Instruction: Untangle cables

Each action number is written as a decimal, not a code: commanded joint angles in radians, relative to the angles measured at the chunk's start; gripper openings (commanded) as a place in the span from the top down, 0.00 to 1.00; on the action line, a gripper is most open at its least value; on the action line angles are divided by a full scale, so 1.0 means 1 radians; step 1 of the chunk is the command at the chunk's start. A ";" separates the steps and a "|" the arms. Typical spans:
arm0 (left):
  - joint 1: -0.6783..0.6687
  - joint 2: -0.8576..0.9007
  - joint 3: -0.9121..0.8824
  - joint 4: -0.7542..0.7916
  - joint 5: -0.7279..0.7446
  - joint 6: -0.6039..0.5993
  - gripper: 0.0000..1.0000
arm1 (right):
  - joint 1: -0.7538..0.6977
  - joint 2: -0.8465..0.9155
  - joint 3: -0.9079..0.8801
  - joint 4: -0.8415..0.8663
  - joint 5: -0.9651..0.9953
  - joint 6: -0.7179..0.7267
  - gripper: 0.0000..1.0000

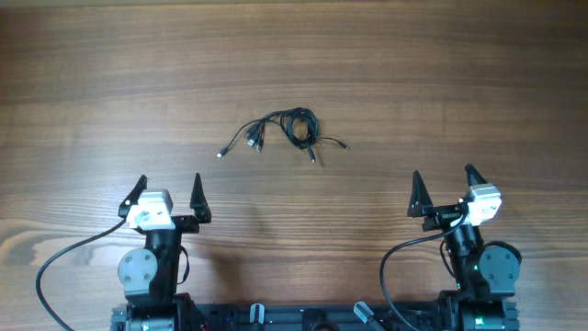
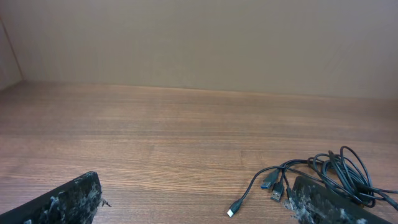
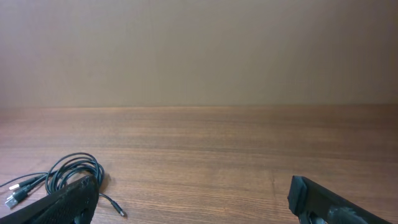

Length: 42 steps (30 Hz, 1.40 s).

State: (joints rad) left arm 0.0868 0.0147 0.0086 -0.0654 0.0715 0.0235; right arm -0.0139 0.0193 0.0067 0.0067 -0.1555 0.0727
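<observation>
While cables (image 1: 292,122) lie tangled on table (image 1: 92,74), left claw (image 1: 169,177) and right claw (image 1: 443,171) gape wide, empty.

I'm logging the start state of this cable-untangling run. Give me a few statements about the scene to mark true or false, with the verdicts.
1. The cables lie in one tangled bundle on the table. True.
2. The left pincer is gripping a cable. False: it is open and empty, and sits well apart from the bundle.
3. The right pincer is open and holds nothing. True.
4. The bundle lies outside the right pincer, off to the robot's right. False: it lies between the two arms and farther out on the table.
5. Several plug ends stick out of the coil on the left arm's side. True.
</observation>
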 commanded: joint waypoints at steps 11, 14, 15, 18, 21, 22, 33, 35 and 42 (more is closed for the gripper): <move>0.000 -0.008 -0.003 0.052 -0.002 -0.078 0.00 | 0.008 -0.005 -0.002 0.003 0.010 -0.018 0.00; 0.000 -0.008 -0.003 -0.009 -0.002 -0.245 0.00 | 0.008 -0.005 -0.002 0.003 0.010 -0.018 0.00; 0.000 0.002 -0.002 -0.006 0.003 -0.304 0.00 | 0.008 -0.005 -0.002 0.003 0.010 -0.018 0.00; 0.000 0.013 -0.002 -0.006 0.021 -0.331 0.00 | 0.008 -0.005 -0.002 0.003 0.010 -0.018 0.00; 0.000 0.013 -0.002 -0.006 0.021 -0.330 0.00 | 0.008 -0.005 -0.002 0.003 0.010 -0.018 0.00; 0.000 0.013 -0.002 -0.006 0.021 -0.331 0.00 | 0.008 -0.005 -0.002 0.003 0.010 -0.018 0.00; 0.000 0.013 -0.002 -0.006 0.021 -0.331 0.00 | 0.008 -0.005 -0.002 0.003 0.010 -0.018 0.00; 0.000 0.013 -0.002 -0.006 0.021 -0.331 0.00 | 0.008 -0.005 -0.002 0.003 0.010 -0.018 0.00; 0.000 0.013 -0.002 -0.006 0.021 -0.331 0.00 | 0.008 -0.005 -0.002 0.003 0.010 -0.018 0.00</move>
State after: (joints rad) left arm 0.0868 0.0235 0.0082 -0.0639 0.0765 -0.2958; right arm -0.0139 0.0193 0.0067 0.0067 -0.1555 0.0727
